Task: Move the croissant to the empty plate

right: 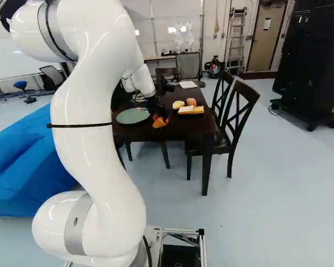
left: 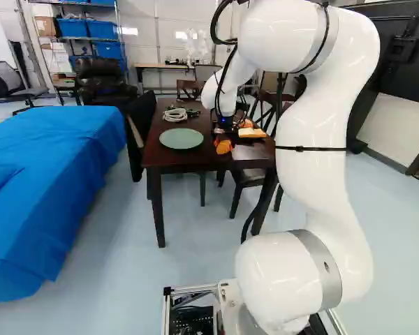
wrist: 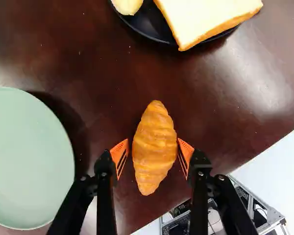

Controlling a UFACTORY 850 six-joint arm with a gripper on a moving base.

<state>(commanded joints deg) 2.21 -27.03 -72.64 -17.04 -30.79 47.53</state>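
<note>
A blue drape (left: 56,167) covers a broad, low form at left. Beyond it, at far left, a metal shelf (left: 120,35) carries blue bins (left: 73,28) and a brown box (left: 46,27).

On the dark bench (right: 172,130), the empty plate (left: 181,138), pale green and round, sits at left, with a coil of pale cable (left: 174,114) on its far side. Just right of the plate, near the bench's near edge, the golden croissant (wrist: 154,147) lies on the wood, apart from the plate. The gripper (right: 160,118) is poised over it with fingers set wide, one orange pad (wrist: 119,155) on each side of the pastry.

Farther right, a dark plate (wrist: 154,30) holds a slice of bread (wrist: 210,19) and a rounded yellow piece (wrist: 127,5); an orange-red, rounded item (right: 191,102) shows just beyond the bread. A flat white item (right: 187,84) lies toward the bench's far end.

Wooden chairs (right: 247,90) line the right side. A white notice (right: 267,24), its writing too small to read, hangs on the far door (right: 265,47), left of a tall black cabinet (right: 317,67).
</note>
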